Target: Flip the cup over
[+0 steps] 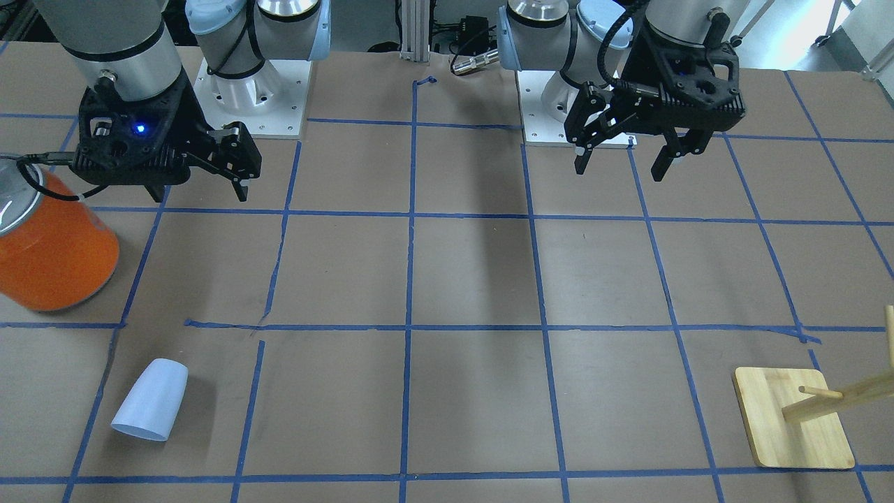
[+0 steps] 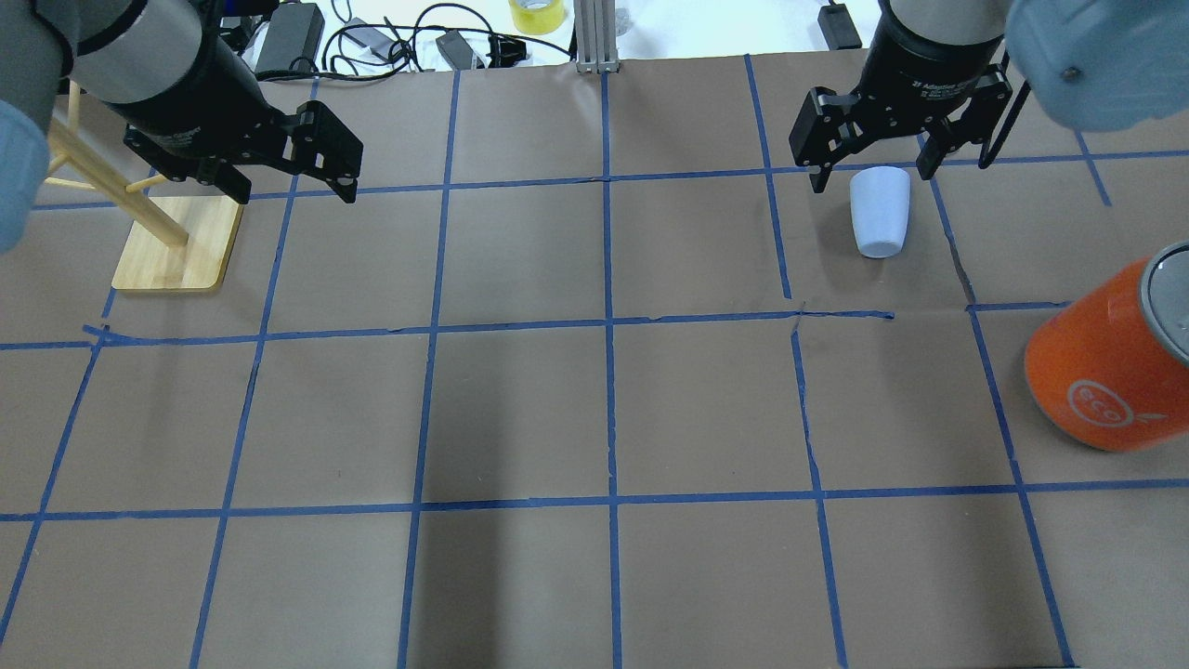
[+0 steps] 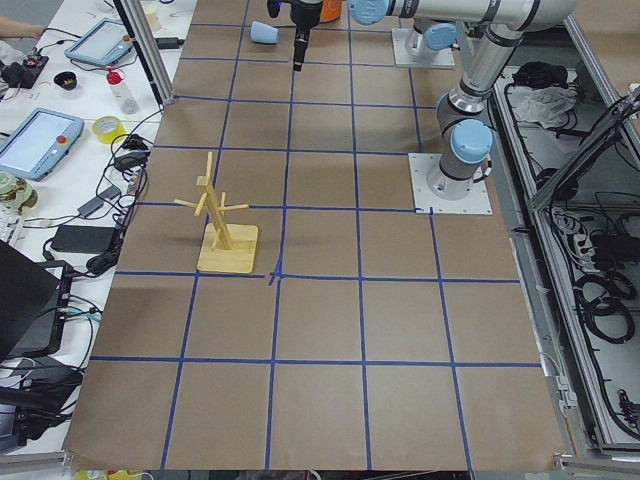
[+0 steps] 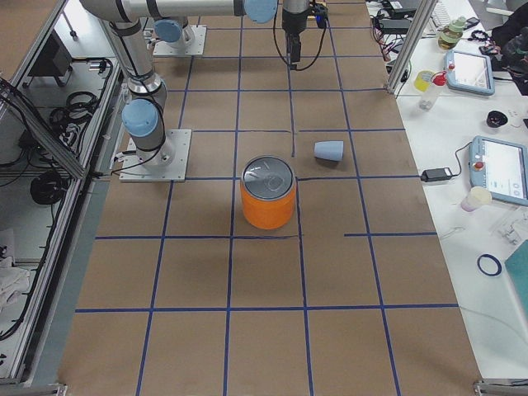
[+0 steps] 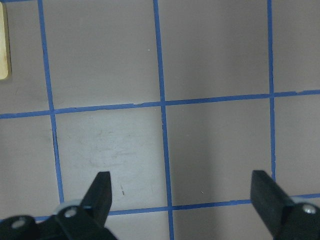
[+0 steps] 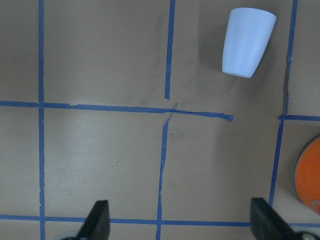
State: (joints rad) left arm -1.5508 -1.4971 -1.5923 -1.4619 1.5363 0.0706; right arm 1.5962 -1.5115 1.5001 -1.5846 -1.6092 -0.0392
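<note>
You had the left end effector spread wide above the worktop. The right end effector hung spread too, gripping nothing. Your cup lay on its side on the robot's right half, apart from that end effector, near the orange can.

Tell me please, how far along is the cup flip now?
Nothing looks done yet: the cup lies on its side on the table. Nothing is in hand: the right gripper hangs above the table short of it, jaws open and empty; the left gripper is far off, also open. Left: reach, grasp, flip and release it.
</note>
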